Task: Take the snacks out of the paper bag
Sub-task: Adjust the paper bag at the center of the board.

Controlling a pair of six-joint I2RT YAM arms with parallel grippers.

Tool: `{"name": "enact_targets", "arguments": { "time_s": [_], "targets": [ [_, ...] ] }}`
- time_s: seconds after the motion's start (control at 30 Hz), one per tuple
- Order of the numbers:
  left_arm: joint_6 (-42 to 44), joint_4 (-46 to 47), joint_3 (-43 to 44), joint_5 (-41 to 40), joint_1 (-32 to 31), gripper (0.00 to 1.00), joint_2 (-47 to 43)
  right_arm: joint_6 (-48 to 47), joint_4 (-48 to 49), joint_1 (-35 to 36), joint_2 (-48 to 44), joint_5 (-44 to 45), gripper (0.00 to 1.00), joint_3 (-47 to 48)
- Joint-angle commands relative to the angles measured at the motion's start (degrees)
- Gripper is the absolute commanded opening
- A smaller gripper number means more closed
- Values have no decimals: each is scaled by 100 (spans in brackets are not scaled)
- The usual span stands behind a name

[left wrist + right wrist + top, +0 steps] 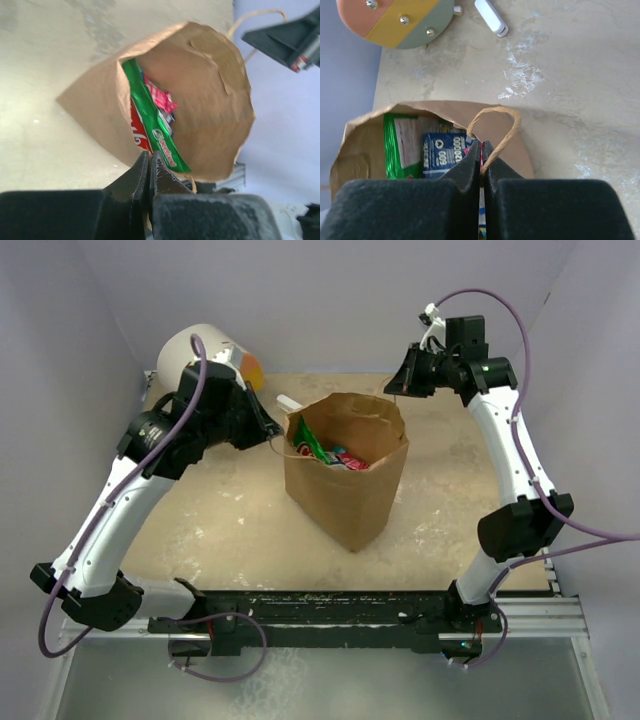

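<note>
The paper bag [345, 495] stands upright mid-table, mouth open. Inside are a green chip bag [308, 440] with a red-white logo and small pink and red packets [350, 460]. My left gripper [272, 428] is at the bag's left rim. In the left wrist view it [150, 159] is shut on a tan strip, the bag's handle, below the green bag [150, 125] and a pink packet [162, 97]. My right gripper [402, 385] is above the far right rim. It [480, 146] is shut on the bag's tan handle loop [507, 127]. A blue packet [442, 152] lies inside.
A white-and-orange cylinder [215, 350] lies at the back left and also shows in the right wrist view [395, 20]. A small white bar [288, 402] lies between it and the bag. Purple walls close the left, back and right sides.
</note>
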Motion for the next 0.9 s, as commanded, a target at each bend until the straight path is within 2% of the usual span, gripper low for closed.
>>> {"name": "enact_targets", "arguments": {
  "time_s": [0.0, 0.17, 0.33, 0.37, 0.43, 0.57, 0.6, 0.73, 0.87],
  "targets": [
    [775, 85, 475, 13, 780, 0, -199, -76, 295, 233, -340, -350, 0, 250],
    [1410, -73, 937, 464, 1641, 0, 181, 399, 707, 706, -705, -315, 0, -105],
    [1492, -360, 1236, 831, 2509, 0, 518, 959, 1246, 1247, -927, -421, 0, -574],
    [1501, -373, 1232, 829, 2567, 3, 515, 1091, 1395, 1287, -1007, -460, 0, -718],
    [1484, -379, 1134, 788, 2633, 18, 457, 1265, 1595, 1305, -1095, -477, 0, -914],
    [1359, -436, 837, 706, 2690, 22, 307, 1320, 1526, 1305, -1069, -397, 2, -858],
    [1322, -504, 822, 643, 2687, 28, 303, 1302, 1458, 1305, -1031, -389, 4, -814],
    [1430, -538, 802, 637, 2695, 55, 188, 1075, 1102, 1301, -907, -374, 19, -485],
    [1518, -467, 649, 611, 2700, 78, -3, 794, 600, 1296, -895, 123, 58, -196]
  ]
}}
